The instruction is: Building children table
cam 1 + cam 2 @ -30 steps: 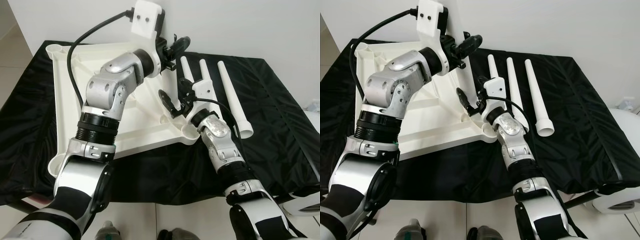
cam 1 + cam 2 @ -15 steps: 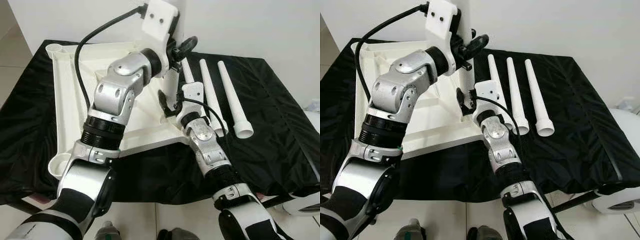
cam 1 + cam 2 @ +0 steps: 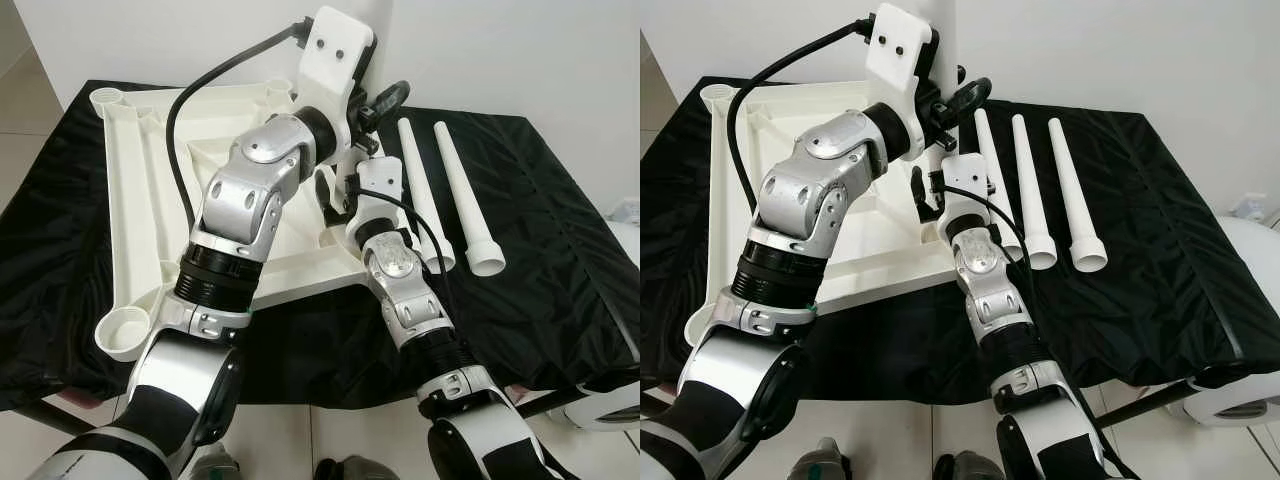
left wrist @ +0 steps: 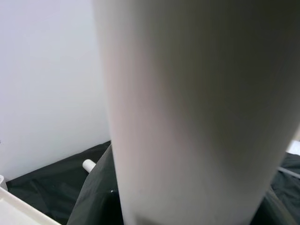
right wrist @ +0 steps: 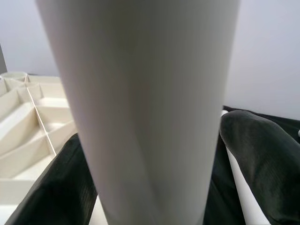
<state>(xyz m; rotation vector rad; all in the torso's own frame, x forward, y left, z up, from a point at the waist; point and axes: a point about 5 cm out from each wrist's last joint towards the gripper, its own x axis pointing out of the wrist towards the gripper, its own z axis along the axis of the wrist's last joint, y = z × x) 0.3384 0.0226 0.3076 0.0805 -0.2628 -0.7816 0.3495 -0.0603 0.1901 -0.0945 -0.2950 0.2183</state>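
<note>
White plastic tabletop lies underside-up on black cloth. The left gripper clamps one upright leg high, the right gripper is open around it low — probably to steady it over the near right corner socket. Three spare legs lie just beside, near the right arm; that arm hides the socket, so seating can't be judged.

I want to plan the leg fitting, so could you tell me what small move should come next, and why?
Probably close the right gripper on the leg and keep it vertical. The left gripper clasps it upright, with the right gripper still open around it, over the near right corner of the upturned tabletop. The arms hide its foot, so I cannot tell whether it is seated.
</note>
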